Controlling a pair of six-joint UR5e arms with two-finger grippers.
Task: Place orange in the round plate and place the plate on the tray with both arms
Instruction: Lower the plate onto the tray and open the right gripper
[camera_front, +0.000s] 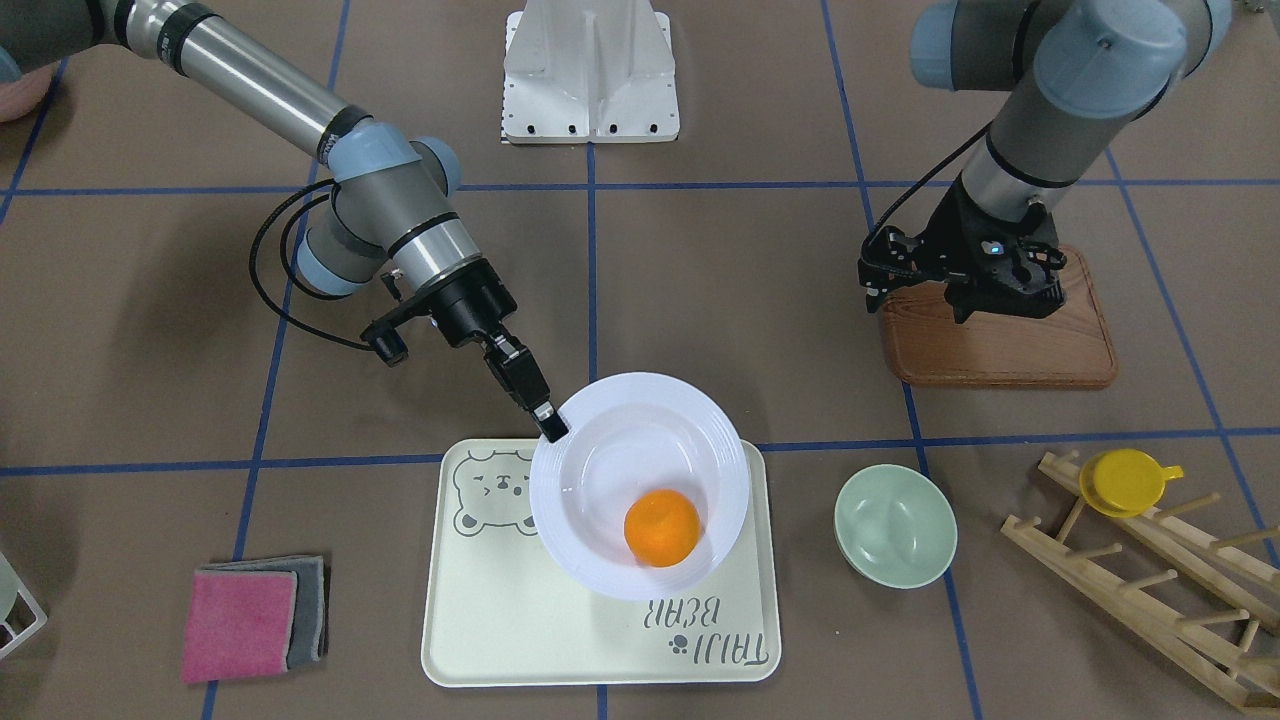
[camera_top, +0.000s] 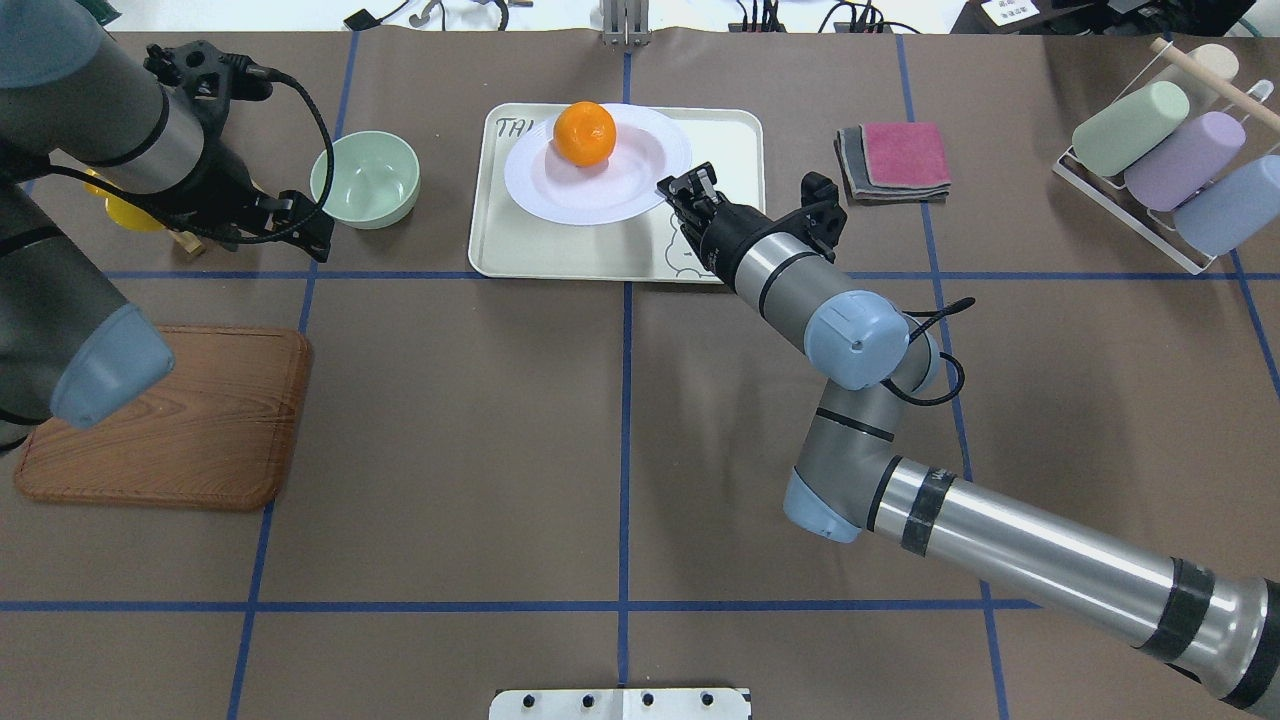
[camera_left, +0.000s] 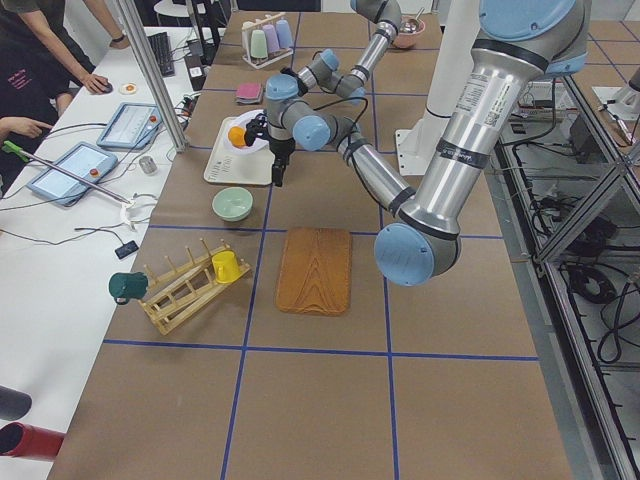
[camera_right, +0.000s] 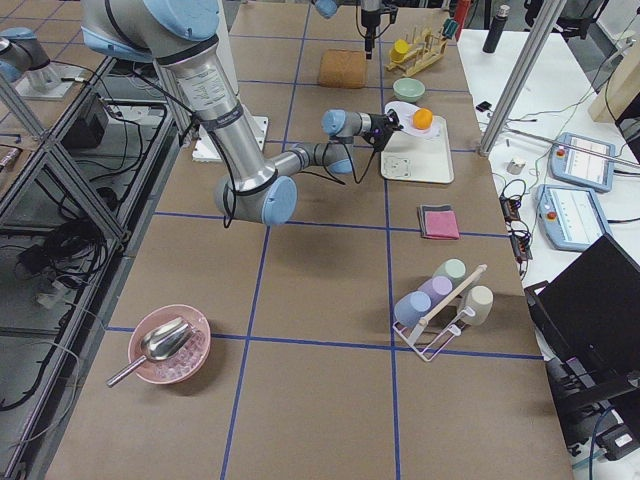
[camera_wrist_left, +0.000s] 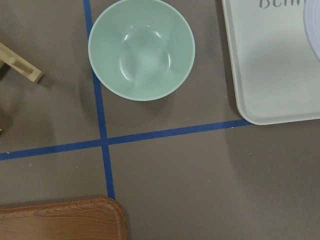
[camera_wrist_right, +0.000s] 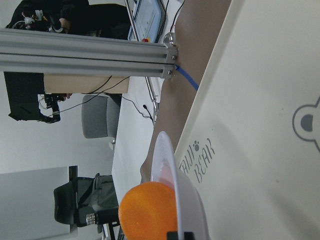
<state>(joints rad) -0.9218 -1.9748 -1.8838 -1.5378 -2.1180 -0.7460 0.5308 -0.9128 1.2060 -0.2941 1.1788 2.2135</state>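
The orange (camera_front: 661, 527) lies in the round plate (camera_front: 600, 470), a glossy white deep plate with a ribbed rim. My right gripper (camera_front: 550, 425) is shut on the plate's rim at the side nearer the robot. The plate hangs tilted over the cream tray (camera_front: 480, 620) with the bear drawing; I cannot tell whether its far edge touches the tray. The right wrist view shows the orange (camera_wrist_right: 147, 210) in the plate (camera_wrist_right: 186, 195), seen edge-on above the tray (camera_wrist_right: 260, 125). My left gripper (camera_front: 985, 300) hovers near the pale-green bowl, apart from the plate; its fingers are wide open.
A pale-green bowl (camera_front: 895, 525) sits beside the tray. A wooden rack (camera_front: 1150, 570) carries a yellow cup (camera_front: 1125, 480). Folded pink and grey cloths (camera_front: 250, 617) lie on the tray's other side. A wire rack of cups (camera_top: 1170, 160) stands at the far right.
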